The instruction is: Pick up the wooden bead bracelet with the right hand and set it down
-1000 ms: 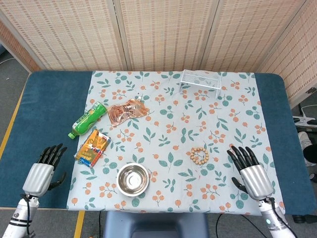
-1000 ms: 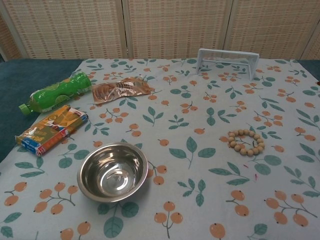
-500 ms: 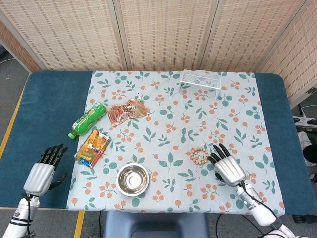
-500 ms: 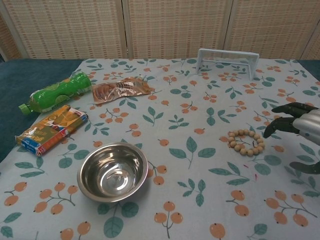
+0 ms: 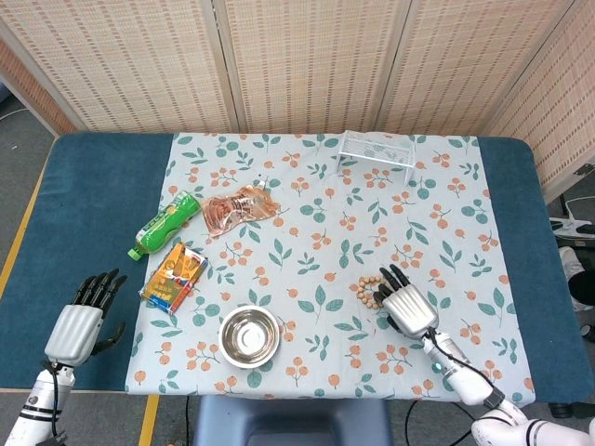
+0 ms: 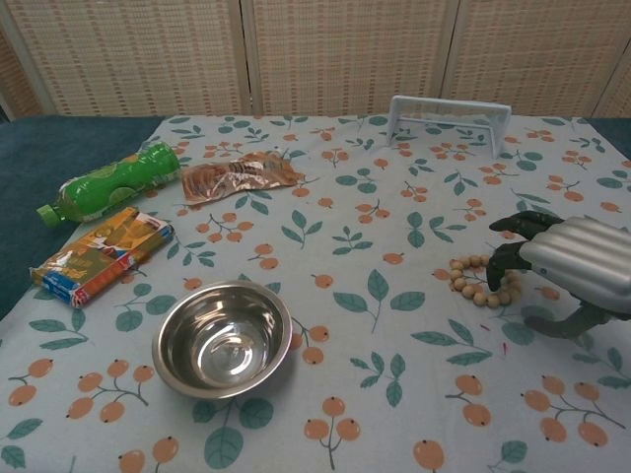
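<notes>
The wooden bead bracelet point(image 5: 368, 290) point(image 6: 474, 284) lies flat on the floral cloth, a ring of pale round beads. My right hand point(image 5: 404, 302) point(image 6: 567, 261) is down at table level at its right side, back plate up, dark fingers spread and reaching onto the beads; part of the ring is hidden under them. I see no grip on the beads. My left hand point(image 5: 82, 320) hovers over the blue table edge at the far left, fingers apart, holding nothing; the chest view does not show it.
A steel bowl point(image 5: 249, 335) point(image 6: 224, 336) stands left of the bracelet. Further left lie a colourful packet point(image 5: 174, 277), a green bottle point(image 5: 165, 224) and a copper snack bag point(image 5: 240, 208). A white wire rack point(image 5: 376, 149) stands at the back.
My right hand has moved left from the table's right side until its fingers are over the bracelet. The bracelet and the left hand have not moved.
</notes>
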`<state>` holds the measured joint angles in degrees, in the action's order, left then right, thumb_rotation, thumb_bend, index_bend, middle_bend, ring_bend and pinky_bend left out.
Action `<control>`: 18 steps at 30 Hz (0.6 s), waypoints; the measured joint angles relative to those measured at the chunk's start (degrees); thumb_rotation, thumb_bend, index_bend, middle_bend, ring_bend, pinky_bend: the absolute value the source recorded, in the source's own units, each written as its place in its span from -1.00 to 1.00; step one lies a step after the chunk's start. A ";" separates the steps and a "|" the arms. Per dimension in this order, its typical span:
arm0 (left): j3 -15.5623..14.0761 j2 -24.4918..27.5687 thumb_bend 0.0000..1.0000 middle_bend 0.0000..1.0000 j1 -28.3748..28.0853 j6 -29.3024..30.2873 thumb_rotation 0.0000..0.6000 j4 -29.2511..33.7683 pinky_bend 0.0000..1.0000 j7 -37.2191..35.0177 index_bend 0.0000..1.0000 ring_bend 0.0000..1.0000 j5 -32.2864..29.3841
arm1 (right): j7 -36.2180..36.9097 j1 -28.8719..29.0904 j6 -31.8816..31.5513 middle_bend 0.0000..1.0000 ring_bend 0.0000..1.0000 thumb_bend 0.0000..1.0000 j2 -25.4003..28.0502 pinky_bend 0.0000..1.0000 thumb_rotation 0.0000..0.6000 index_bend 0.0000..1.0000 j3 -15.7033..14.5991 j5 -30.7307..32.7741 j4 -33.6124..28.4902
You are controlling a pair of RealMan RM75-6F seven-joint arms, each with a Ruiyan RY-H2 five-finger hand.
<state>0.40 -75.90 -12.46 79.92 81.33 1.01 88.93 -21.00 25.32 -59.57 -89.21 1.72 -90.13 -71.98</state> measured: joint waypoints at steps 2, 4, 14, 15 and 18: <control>0.01 -0.02 -0.15 -1.00 -0.01 -0.05 1.00 -0.05 -0.80 -0.01 -1.00 -1.00 -0.04 | -0.39 0.46 0.47 -0.37 -1.00 -0.49 -0.36 -1.00 1.00 -0.22 0.04 0.25 0.23; 0.04 -0.01 -0.15 -1.00 -0.04 -0.13 1.00 -0.06 -0.80 -0.03 -1.00 -1.00 -0.13 | -0.94 0.96 0.99 -0.35 -0.99 -0.48 -0.79 -1.00 1.00 -0.20 0.04 0.56 0.58; 0.05 0.07 -0.14 -1.00 -0.16 -0.51 1.00 -0.08 -0.80 -0.11 -1.00 -1.00 -0.34 | -3.05 2.21 1.84 -0.10 -0.74 -0.47 -2.40 -1.00 1.00 0.17 -0.56 1.28 1.99; 0.04 0.08 -0.14 -1.00 -0.17 -0.54 1.00 -0.07 -0.80 -0.07 -1.00 -1.00 -0.36 | -3.46 2.32 1.97 -0.09 -0.72 -0.47 -2.59 -1.00 1.00 0.19 -0.64 1.39 2.19; 0.05 0.15 -0.14 -1.00 -0.13 -0.44 1.00 0.02 -0.80 -0.08 -1.00 -1.00 -0.36 | -4.49 2.61 2.28 -0.06 -0.71 -0.47 -3.16 -1.00 1.00 0.21 -0.85 1.75 2.68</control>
<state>0.46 -75.75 -12.59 79.48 81.36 0.93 88.57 -25.49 27.93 -57.29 -92.37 0.87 -88.38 -69.31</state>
